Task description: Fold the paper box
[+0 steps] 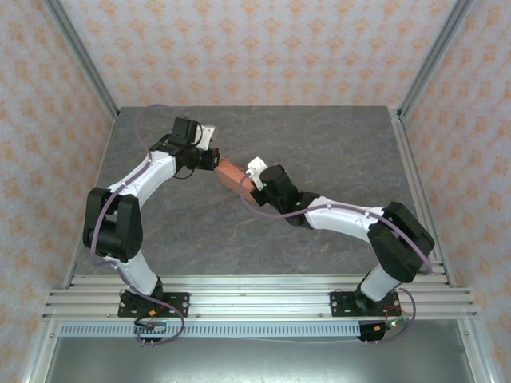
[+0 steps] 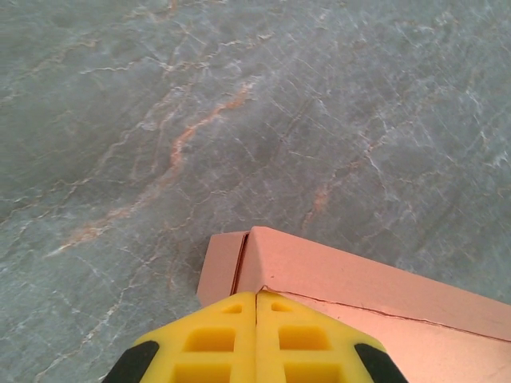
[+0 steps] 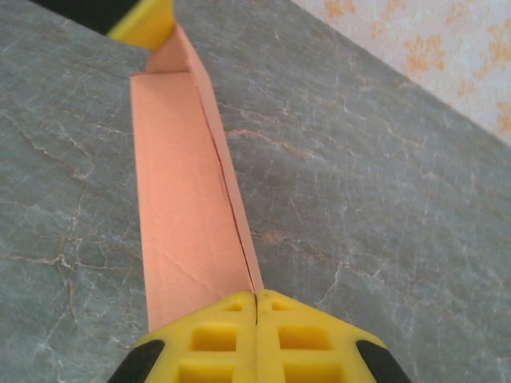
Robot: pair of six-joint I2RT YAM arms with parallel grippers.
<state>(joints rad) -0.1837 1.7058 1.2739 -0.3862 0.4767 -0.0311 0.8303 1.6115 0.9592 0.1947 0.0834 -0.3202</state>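
The paper box [image 1: 231,171] is a small salmon-orange rectangular box, held between the two grippers over the middle of the table. My left gripper [image 1: 217,159] is shut on its far-left corner; in the left wrist view the yellow fingers [image 2: 215,339] meet at the box's rim [image 2: 359,287], where the side flap stands slightly ajar. My right gripper [image 1: 251,183] is shut on the opposite end; in the right wrist view the box [image 3: 184,207] runs away from the closed gripper [image 3: 255,297] towards the left gripper's yellow finger [image 3: 148,20].
The grey marble table [image 1: 319,144] stretches bare around the box. Aluminium frame posts [image 1: 411,183] and patterned walls bound it on three sides. A slotted rail [image 1: 255,299] carrying the arm bases runs along the near edge.
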